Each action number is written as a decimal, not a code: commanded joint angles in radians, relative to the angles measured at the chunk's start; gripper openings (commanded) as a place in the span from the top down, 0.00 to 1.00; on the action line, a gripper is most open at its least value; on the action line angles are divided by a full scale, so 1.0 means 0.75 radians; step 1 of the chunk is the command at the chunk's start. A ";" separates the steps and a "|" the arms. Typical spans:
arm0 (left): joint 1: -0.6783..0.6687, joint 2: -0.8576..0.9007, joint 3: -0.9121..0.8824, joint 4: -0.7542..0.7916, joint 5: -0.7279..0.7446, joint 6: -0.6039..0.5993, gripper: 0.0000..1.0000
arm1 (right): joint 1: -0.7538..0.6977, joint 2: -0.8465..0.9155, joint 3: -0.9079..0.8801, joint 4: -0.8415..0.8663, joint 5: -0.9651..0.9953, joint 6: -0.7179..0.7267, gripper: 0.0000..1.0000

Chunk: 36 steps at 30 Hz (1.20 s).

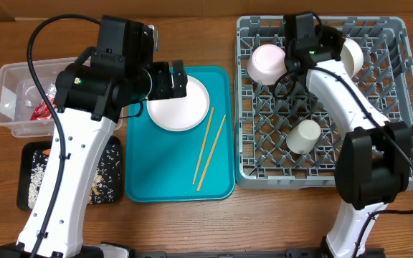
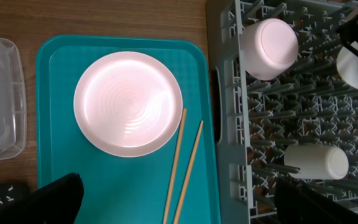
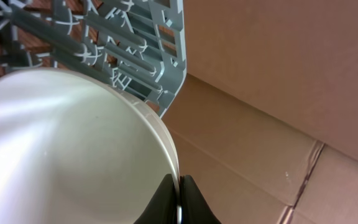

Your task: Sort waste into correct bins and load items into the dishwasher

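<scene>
We see the left pincer point(image 1: 180, 80) spread wide above the pale-pink plate point(image 2: 128, 102), which lies on the teal tray point(image 2: 55, 155) just left of the chopsticks point(image 2: 175, 168). The right pincer point(image 3: 179, 198) is pinching the rim of a white bowl point(image 3: 67, 155) at the upper right of the grey rack point(image 1: 264, 115). In the rack, a pink bowl point(image 1: 266, 63) sits upper left and a white cup point(image 1: 303, 135) lower centre.
</scene>
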 commanded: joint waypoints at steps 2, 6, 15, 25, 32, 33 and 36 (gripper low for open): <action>0.006 -0.015 0.024 0.001 -0.013 0.015 0.00 | 0.058 0.004 0.001 -0.027 0.036 0.019 0.96; 0.006 -0.015 0.024 0.002 -0.013 0.015 0.00 | 0.089 0.004 0.001 -0.142 0.063 0.126 0.96; 0.006 -0.015 0.024 0.001 -0.013 0.015 0.00 | 0.092 0.004 0.000 -0.293 0.064 0.372 0.96; 0.006 -0.015 0.024 0.001 -0.013 0.015 0.00 | 0.098 0.004 0.000 -0.395 0.059 0.523 0.94; 0.006 -0.015 0.024 0.001 -0.013 0.015 0.00 | 0.131 0.004 0.000 -0.509 -0.005 0.575 0.85; 0.006 -0.015 0.024 0.001 -0.013 0.015 0.00 | 0.136 0.004 0.000 -0.524 -0.017 0.590 0.83; 0.006 -0.015 0.024 0.001 -0.013 0.015 0.00 | 0.145 0.004 0.000 -0.533 -0.037 0.636 0.78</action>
